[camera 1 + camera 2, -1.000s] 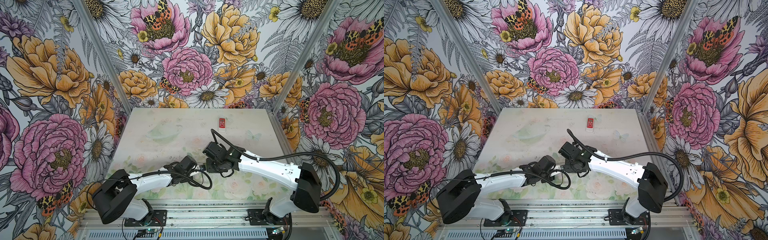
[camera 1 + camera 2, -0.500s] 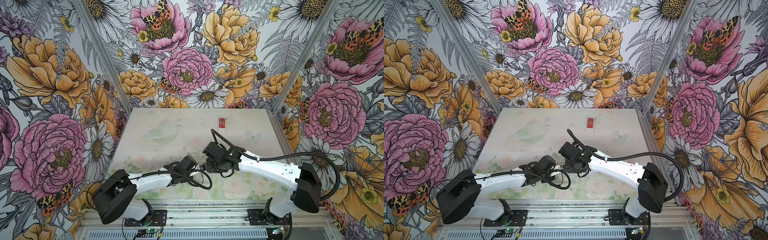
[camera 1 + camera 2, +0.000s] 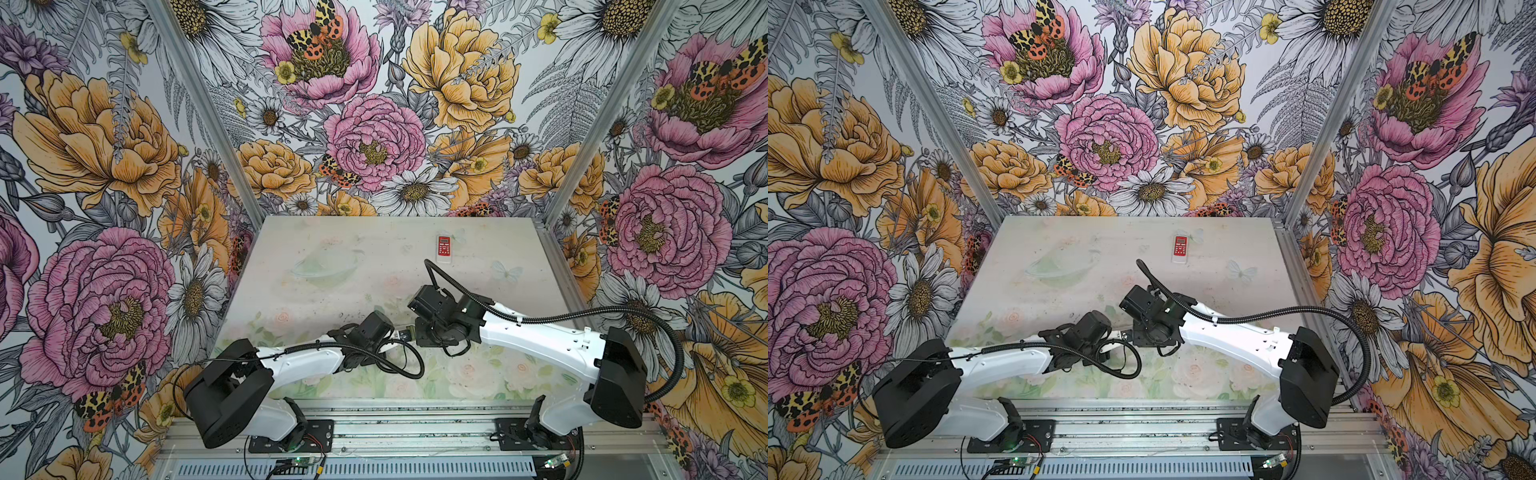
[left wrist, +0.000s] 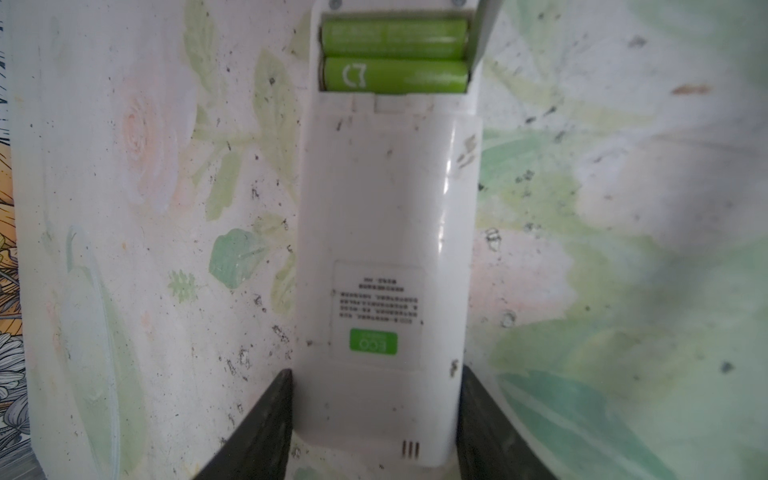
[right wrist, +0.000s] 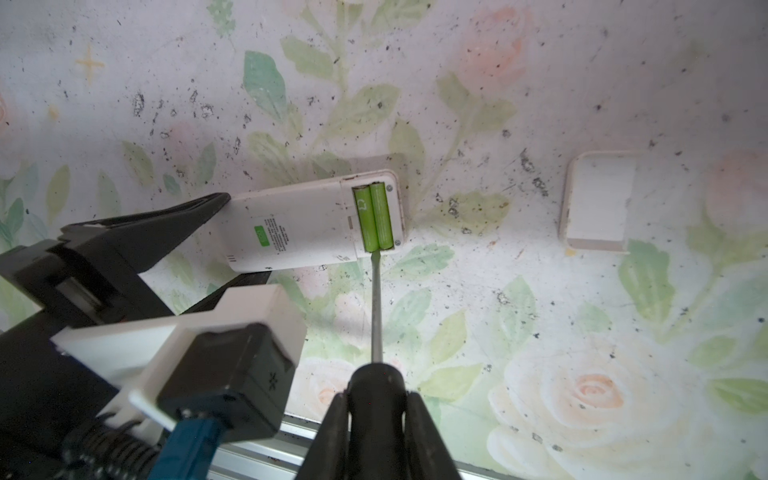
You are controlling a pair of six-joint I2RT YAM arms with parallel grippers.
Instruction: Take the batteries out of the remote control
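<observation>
Nothing has visibly moved; the remote point(image 4: 382, 208) is clamped by the left tool point(image 4: 374, 374) so batteries point(image 5: 373, 218) (both green) can be pried with the screwdriver point(image 5: 376, 307) held by the right tool point(image 5: 376, 397).

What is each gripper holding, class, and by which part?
The left gripper holds the white remote by the end opposite the batteries; the right gripper holds the screwdriver by its black handle.

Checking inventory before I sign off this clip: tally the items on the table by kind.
remotes: 2 (white remote, red remote)
green batteries: 2
screwdriver: 1
battery cover: 1
total: 6
</observation>
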